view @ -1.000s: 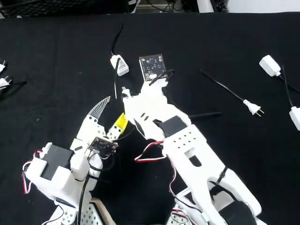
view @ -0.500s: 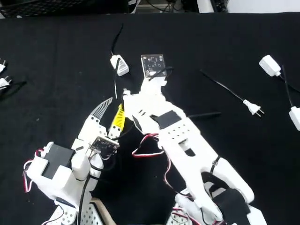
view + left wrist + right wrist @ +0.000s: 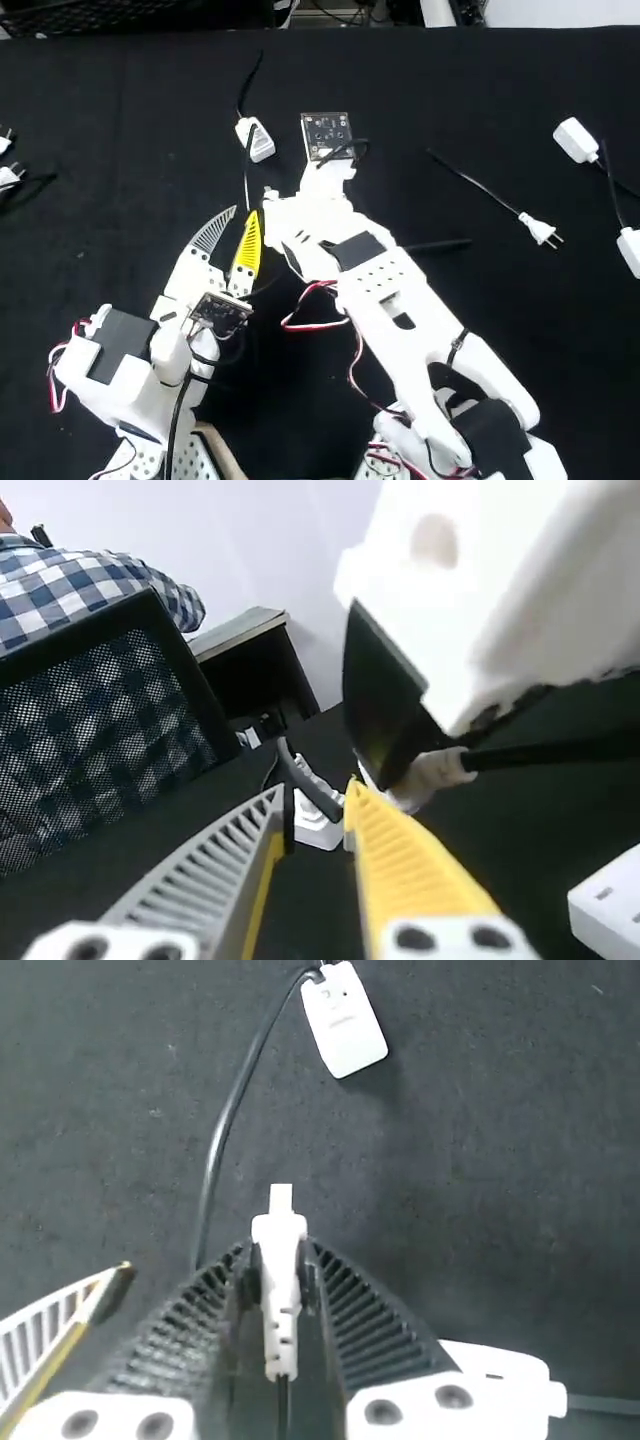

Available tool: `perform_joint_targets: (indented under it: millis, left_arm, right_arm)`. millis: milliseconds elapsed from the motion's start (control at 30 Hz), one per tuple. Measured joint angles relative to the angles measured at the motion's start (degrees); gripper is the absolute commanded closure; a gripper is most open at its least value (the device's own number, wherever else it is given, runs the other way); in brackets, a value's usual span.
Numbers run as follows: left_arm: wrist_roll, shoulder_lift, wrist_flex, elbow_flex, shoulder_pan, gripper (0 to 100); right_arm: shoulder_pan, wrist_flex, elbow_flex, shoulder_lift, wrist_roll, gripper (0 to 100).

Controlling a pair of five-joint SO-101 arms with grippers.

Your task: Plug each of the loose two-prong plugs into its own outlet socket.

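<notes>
White plug (image 3: 276,1265), white socket (image 3: 344,1015), black table (image 3: 120,120), yellow-and-grey ribbed left tool (image 3: 315,792).

The bench (image 3: 120,110) is covered in matt black cloth with a faint grain. The left arm (image 3: 135,400) and right arm (image 3: 410,310) are matt white plastic. The right gripper (image 3: 278,1252) has ribbed black plastic fingers around a smooth white plastic plug (image 3: 277,1222). The left gripper (image 3: 315,792) is ribbed plastic too. The outlet socket (image 3: 343,1018), upper centre, is smooth white plastic.
</notes>
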Motion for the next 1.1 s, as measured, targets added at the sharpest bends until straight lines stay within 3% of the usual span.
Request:
perform_joint_targets:
  millis: [433,800,1100]
  left_arm:
    - [0.0,0.0,0.0,0.0,0.0,89]
    - [0.0,0.0,0.0,0.0,0.0,89]
    - [0.0,0.0,0.0,0.0,4.2,89]
  right_arm:
    - [0.7,-1.0,-3.0,0.0,4.7,98.6]
    - [0.3,-0.8,-3.8,0.0,20.9,98.6]
    - [0.4,4.7,-4.4,-5.3,27.8,98.6]
